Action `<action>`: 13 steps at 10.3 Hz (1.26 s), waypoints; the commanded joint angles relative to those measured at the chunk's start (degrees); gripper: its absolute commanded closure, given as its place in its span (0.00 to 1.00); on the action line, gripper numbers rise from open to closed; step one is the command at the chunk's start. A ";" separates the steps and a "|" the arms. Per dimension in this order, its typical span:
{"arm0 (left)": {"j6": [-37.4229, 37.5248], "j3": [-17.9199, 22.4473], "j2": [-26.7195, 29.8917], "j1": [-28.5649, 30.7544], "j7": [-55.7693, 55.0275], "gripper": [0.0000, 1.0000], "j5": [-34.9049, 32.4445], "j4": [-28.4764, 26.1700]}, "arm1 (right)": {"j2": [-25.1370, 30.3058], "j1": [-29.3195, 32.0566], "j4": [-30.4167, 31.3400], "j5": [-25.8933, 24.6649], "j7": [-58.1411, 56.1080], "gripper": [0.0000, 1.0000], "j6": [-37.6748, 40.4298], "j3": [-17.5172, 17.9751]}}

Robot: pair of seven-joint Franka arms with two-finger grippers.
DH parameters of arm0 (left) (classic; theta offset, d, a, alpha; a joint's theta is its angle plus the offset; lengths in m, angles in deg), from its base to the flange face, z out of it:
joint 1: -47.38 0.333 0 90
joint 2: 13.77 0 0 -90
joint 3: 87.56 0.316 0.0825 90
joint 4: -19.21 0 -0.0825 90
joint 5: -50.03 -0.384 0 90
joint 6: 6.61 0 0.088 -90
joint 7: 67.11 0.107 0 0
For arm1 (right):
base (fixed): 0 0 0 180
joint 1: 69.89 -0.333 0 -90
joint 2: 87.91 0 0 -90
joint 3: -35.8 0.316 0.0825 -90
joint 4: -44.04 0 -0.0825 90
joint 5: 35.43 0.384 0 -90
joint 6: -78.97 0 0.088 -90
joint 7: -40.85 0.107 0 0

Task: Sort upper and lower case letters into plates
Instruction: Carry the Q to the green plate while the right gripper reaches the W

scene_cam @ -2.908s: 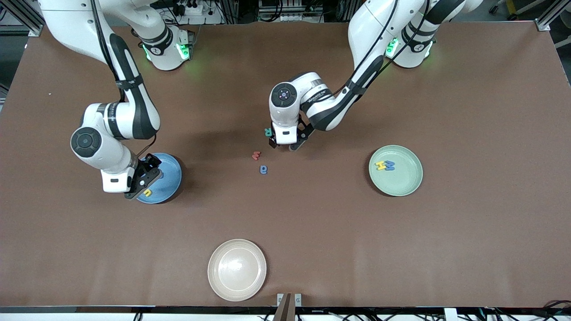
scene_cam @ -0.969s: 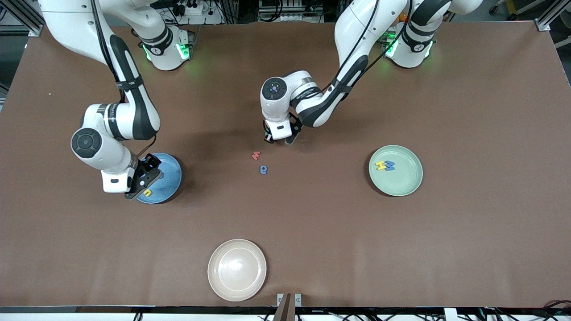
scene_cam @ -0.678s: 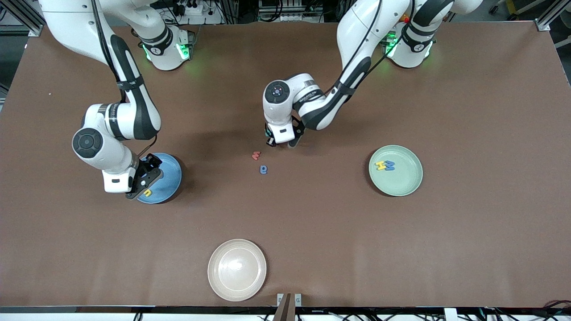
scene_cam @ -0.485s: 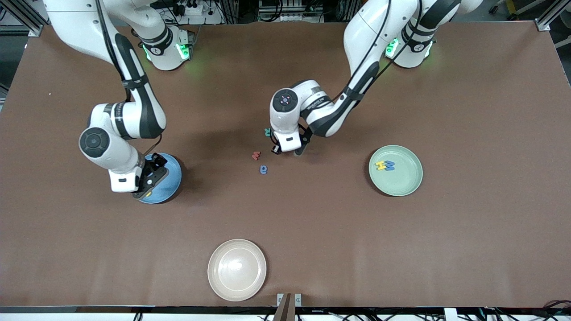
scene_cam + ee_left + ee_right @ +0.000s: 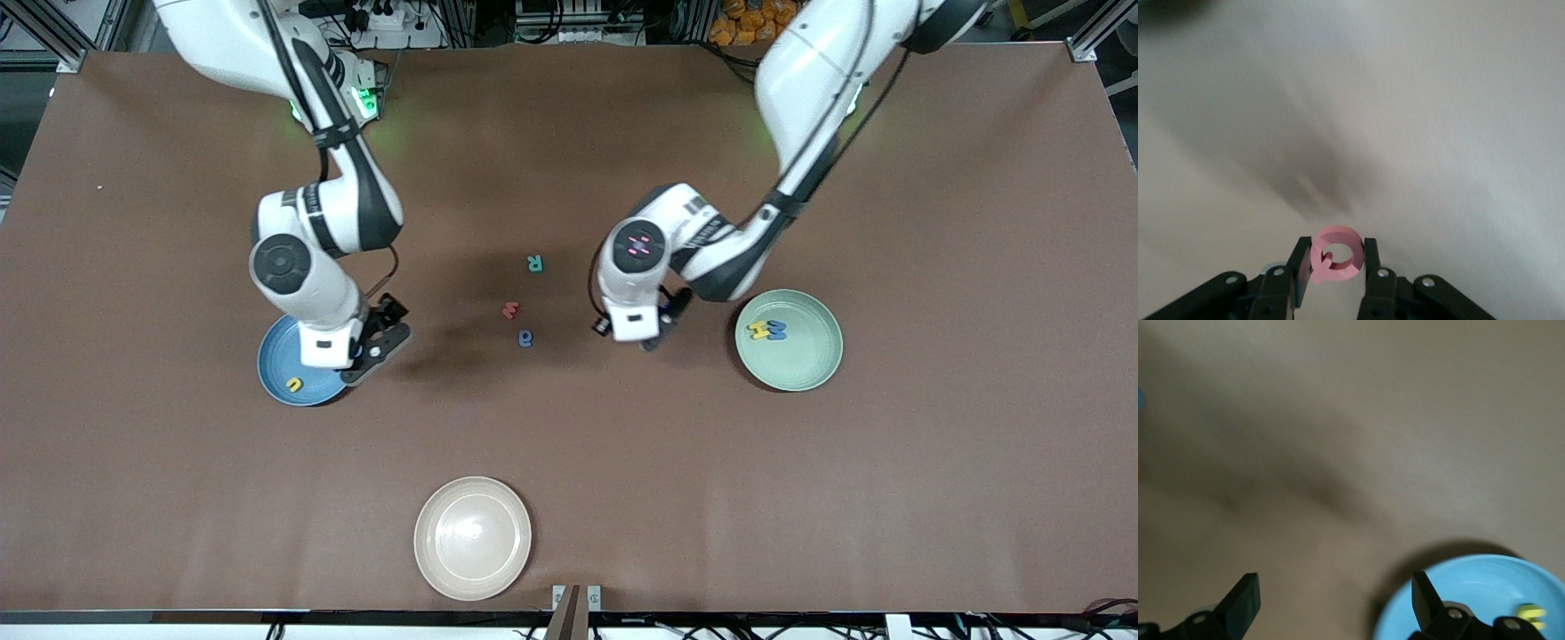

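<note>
Now my left gripper (image 5: pixel 1335 259) pinches the flat red foam letter Q (image 5: pixel 1335 255) above the brown matte worktop (image 5: pixel 622 462) beside the pale mint green round plate (image 5: pixel 805 369); my right gripper (image 5: pixel 1331 603) hangs with fingers spread by the plate's blue twin (image 5: pixel 277 373).

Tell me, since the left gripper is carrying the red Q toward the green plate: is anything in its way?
Nothing visible. The left gripper, shut on the red Q, hangs over bare table beside the green plate, which holds only the yellow H and blue M.
</note>
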 commanded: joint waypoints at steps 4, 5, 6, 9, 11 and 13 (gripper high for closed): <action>9.41 -2.68 9.57 16.69 28.35 0.91 -0.24 -10.85 | -0.76 -10.59 -1.35 0.37 33.48 0.00 0.57 -0.35; 9.50 -2.68 11.23 20.90 36.06 0.91 -0.24 -12.60 | -2.07 -12.53 -1.70 0.45 39.90 0.00 0.22 -0.35; 9.50 -2.59 11.51 23.64 41.44 0.91 -0.33 -13.49 | -3.47 -13.94 -2.40 0.63 45.80 0.00 0.13 -0.35; 6.09 -2.94 11.25 29.73 49.23 0.89 -5.78 -16.83 | -8.83 -17.81 -3.90 7.38 53.59 0.00 -3.63 -0.35; 5.28 -2.94 11.16 29.65 49.23 0.00 -5.78 -17.19 | -10.42 -18.08 -3.64 13.16 55.25 0.00 -5.14 -0.35; 5.28 -3.03 11.16 29.30 48.80 0.00 -5.69 -17.02 | -10.87 -17.74 -3.55 19.58 55.61 0.00 -5.85 -0.35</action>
